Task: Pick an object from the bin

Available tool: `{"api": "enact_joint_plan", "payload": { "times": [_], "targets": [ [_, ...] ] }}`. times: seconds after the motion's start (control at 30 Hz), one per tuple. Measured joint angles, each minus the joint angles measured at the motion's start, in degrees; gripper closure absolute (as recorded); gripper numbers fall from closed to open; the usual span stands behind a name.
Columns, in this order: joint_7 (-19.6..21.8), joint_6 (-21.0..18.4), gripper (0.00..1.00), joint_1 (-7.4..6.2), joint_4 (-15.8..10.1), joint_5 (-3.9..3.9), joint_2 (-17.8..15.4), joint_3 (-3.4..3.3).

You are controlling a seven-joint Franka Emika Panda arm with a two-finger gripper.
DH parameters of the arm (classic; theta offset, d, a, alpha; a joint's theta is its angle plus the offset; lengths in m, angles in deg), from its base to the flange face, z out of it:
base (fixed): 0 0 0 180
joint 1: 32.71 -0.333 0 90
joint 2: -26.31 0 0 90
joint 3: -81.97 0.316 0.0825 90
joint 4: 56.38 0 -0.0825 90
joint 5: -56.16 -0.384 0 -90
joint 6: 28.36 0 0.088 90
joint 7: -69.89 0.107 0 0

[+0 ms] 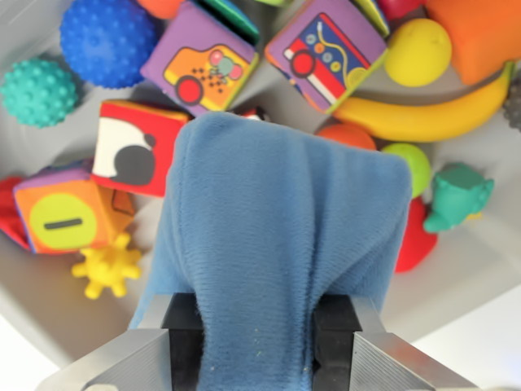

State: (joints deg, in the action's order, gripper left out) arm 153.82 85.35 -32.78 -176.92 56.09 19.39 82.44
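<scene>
Gripper (254, 346) clenched on soft blue plush cloth (281, 236), which hangs draped above the grey plastic bin (480, 269), by one corner. Likely light, limp, compressible; bunched fold between the jaws seems the best hold; may slip.

The blue cloth (281, 236) looks plush and matt; above it the banana (423, 114) is smooth, the blue ball (106, 37) nubbly.

I'm seeing bright, even light, soft shadows under the toys, blue cloth (277, 244) nearest the gripper (259, 342) slightly blurred.
</scene>
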Motion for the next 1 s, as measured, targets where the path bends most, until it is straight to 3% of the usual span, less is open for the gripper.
{"api": "enact_joint_plan", "payload": {
  "times": [0.47,1.0],
  "targets": [
    [0.0,-4.5,1.00,0.00,3.6,0.00,-0.8,0.00],
    [0.0,-5.1,1.00,0.00,4.1,0.00,-0.8,0.00]
  ]
}}
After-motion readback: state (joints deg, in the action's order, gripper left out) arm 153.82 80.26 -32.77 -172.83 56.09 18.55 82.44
